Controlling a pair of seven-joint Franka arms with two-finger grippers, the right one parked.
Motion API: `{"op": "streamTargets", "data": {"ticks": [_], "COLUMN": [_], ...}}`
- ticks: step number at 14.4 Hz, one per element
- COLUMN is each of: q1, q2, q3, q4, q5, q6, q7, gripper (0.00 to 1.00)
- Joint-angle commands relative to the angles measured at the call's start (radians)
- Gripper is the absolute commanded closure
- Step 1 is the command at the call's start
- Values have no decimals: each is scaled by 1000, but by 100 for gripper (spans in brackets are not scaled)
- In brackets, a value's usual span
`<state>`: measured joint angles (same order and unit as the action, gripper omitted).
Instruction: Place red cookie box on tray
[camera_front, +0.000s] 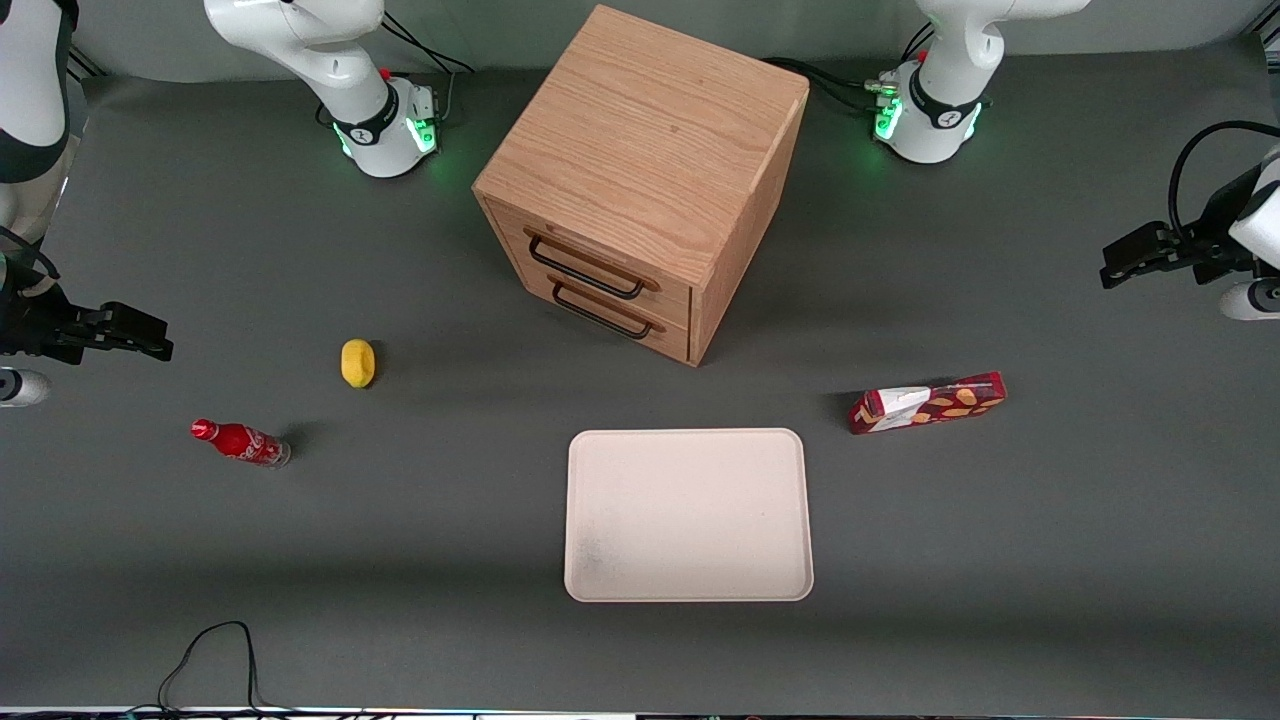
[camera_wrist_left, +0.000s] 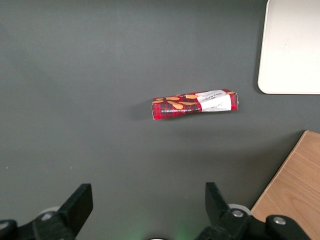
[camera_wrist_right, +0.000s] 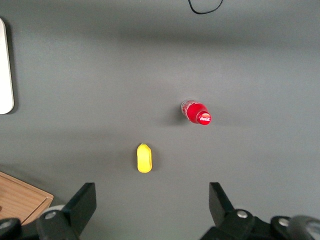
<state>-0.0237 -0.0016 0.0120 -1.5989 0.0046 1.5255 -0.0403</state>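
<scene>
Nearest front camera: tray (camera_front: 688, 515), flat on dark grey table (camera_front: 1000, 560); red cookie box (camera_front: 927, 402) lies on its side on table, beside tray toward my arm's end, apart from it, white label end facing tray; wooden drawer cabinet (camera_front: 640, 180) farther back; my gripper (camera_wrist_left: 145, 210) hangs above box, fingers spread wide, holding nothing.

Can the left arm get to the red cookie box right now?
Probably yes. The gripper hangs open above the red cookie box, which lies alone on the table beside the tray, nothing covering it.
</scene>
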Motion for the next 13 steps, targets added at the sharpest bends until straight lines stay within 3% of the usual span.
{"op": "streamTargets", "data": {"ticks": [1, 13], "q1": [-5, -36], "q2": [-8, 2], "q3": [5, -1], "q4": [11, 5], "q5": [12, 0], "q6": [-25, -15], "q7": [11, -7], "gripper": [0, 0]}}
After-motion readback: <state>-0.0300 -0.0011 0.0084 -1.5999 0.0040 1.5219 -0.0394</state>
